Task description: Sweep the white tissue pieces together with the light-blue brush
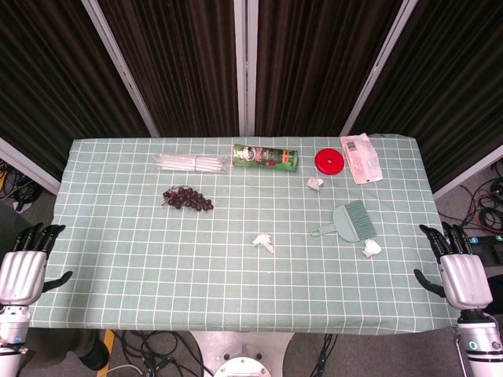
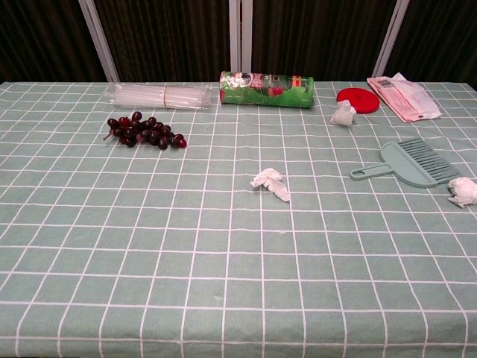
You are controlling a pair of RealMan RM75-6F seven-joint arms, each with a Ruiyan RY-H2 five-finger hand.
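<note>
The light-blue brush (image 1: pixel 350 221) (image 2: pixel 411 163) lies flat on the right part of the table, handle pointing left. Three white tissue pieces lie apart: one in the middle (image 1: pixel 264 243) (image 2: pixel 270 183), one just right of the brush bristles (image 1: pixel 371 249) (image 2: pixel 463 191), and one further back by the red lid (image 1: pixel 315 184) (image 2: pixel 343 113). My left hand (image 1: pixel 23 269) hovers off the table's left front corner, fingers spread and empty. My right hand (image 1: pixel 458 272) hovers off the right front corner, likewise spread and empty. The chest view shows neither hand.
A green checked cloth (image 1: pixel 157 259) covers the table. Along the back lie a clear tube bundle (image 1: pixel 191 163), a green can on its side (image 1: pixel 265 157), a red lid (image 1: pixel 330 161) and a pink packet (image 1: pixel 361 158). Dark grapes (image 1: pixel 187 198) sit left of centre.
</note>
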